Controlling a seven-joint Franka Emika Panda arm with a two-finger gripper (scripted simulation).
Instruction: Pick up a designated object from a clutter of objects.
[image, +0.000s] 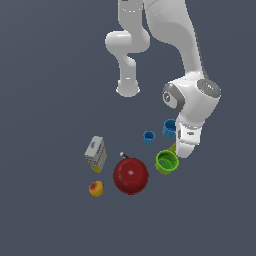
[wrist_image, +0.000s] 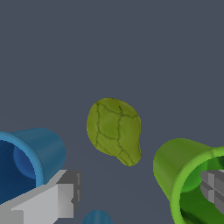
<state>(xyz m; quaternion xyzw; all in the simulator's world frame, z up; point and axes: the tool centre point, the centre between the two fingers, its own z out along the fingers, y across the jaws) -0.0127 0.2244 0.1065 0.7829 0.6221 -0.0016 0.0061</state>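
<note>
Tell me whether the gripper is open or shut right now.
Open. In the wrist view the two fingers sit far apart, the pear lying free between them, with nothing clamped.

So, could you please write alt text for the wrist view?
A lumpy yellow-green fruit lies on a grey floor, centred ahead of the open jaws. A blue cup sits on one side of it and a bright green cup on the other.
</note>
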